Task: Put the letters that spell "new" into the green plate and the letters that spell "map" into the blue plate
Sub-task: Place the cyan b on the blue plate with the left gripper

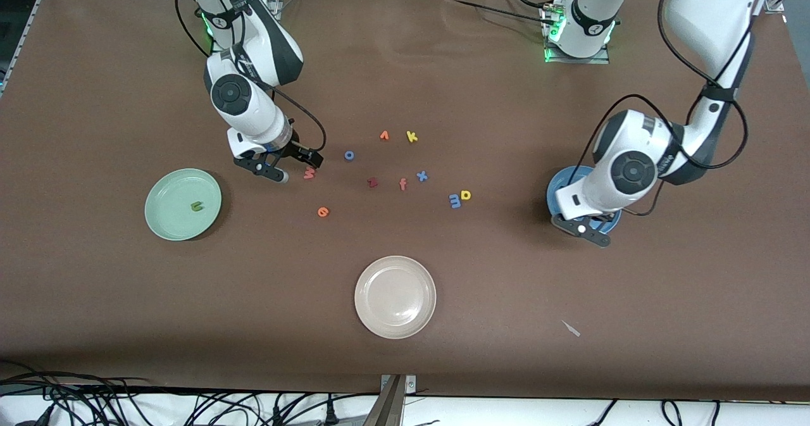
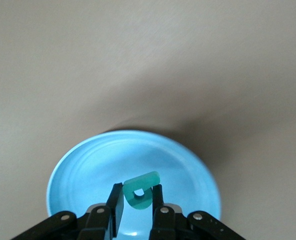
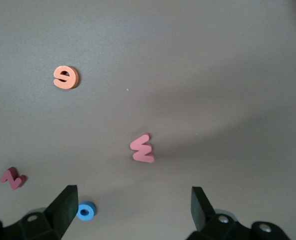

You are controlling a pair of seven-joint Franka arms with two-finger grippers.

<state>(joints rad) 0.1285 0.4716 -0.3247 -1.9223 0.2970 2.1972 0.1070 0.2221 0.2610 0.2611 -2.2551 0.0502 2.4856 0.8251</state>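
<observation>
My left gripper is shut on the teal p and hangs over the blue plate, which the left arm half covers in the front view. The blue m and yellow a lie together on the table between that plate and the middle. The olive n rests in the green plate. My right gripper stands open well above the table beside the red w. Nearer the front camera lies the orange e.
A beige plate sits near the table's front edge. Loose letters lie mid-table: a blue o, dark red z, salmon f, blue x, yellow k and a small orange letter.
</observation>
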